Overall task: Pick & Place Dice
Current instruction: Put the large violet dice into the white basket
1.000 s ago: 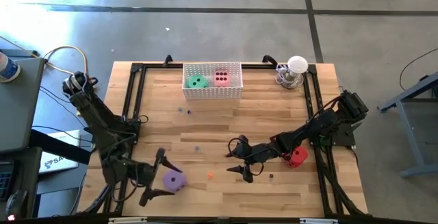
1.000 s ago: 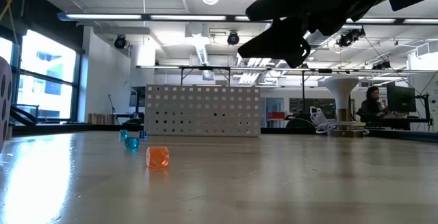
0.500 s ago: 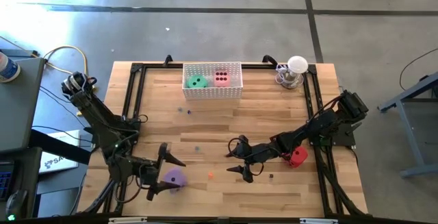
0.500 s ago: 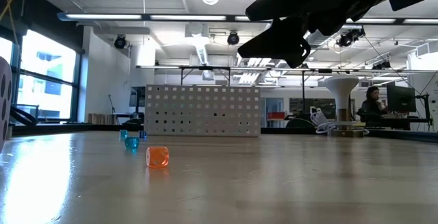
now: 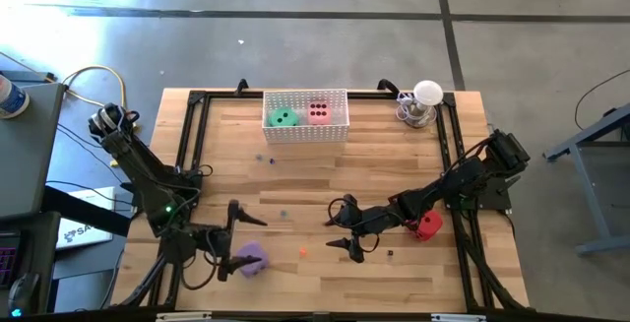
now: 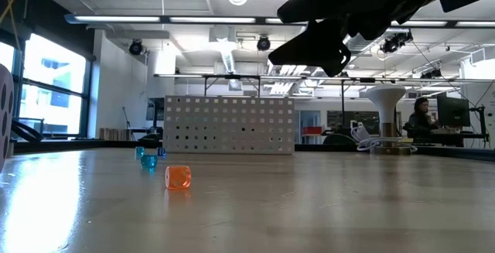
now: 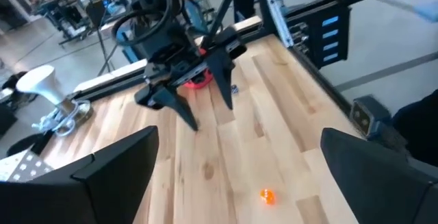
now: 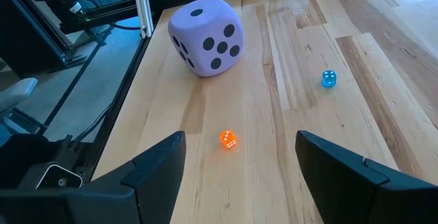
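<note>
Left gripper fingers spread wide, low left of the high view, purple die lying free on the table well below the tips; re-centre over it before closing, I'd judge. Right gripper fingers apart, empty, mid-frame. Red die right; green die and pink die in white basket, top centre

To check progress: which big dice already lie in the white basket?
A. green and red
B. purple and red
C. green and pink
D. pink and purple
C: the high view shows the green die and pink die inside the white basket.
</note>
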You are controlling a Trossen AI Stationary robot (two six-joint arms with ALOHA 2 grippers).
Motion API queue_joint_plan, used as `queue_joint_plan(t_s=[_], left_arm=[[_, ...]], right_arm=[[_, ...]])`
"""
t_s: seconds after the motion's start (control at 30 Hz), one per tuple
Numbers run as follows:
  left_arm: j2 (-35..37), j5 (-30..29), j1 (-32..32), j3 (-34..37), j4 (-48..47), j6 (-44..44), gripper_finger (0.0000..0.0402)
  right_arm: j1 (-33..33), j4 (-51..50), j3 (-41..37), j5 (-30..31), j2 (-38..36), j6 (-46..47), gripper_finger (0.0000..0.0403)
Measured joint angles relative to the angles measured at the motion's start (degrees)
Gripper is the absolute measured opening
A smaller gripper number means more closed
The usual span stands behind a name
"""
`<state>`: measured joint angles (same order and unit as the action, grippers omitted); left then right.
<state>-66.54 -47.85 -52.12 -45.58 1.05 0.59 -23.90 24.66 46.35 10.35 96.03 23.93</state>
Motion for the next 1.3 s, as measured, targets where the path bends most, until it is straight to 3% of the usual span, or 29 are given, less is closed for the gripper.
queue_joint_plan(t_s=[0.27,0.53,1.13,1.3], left_arm=[[0.0,-0.3,0.4,0.0,-1.7,3.8,0.04],[0.0,1.9,0.1,0.0,-1.9,-0.8,0.04],[0.0,2.2,0.3,0.0,-1.8,-1.2,0.04],[0.0,0.7,1.9,-0.2,0.2,3.3,0.04]], right_arm=[[0.0,0.0,0.0,0.0,0.0,0.0,0.0268],[0.0,-0.4,0.0,0.0,0.0,0.0,0.0268],[0.3,-0.6,0.0,0.2,0.0,-0.2,0.0268],[0.3,-0.5,0.0,0.2,0.0,0.1,0.0268]])
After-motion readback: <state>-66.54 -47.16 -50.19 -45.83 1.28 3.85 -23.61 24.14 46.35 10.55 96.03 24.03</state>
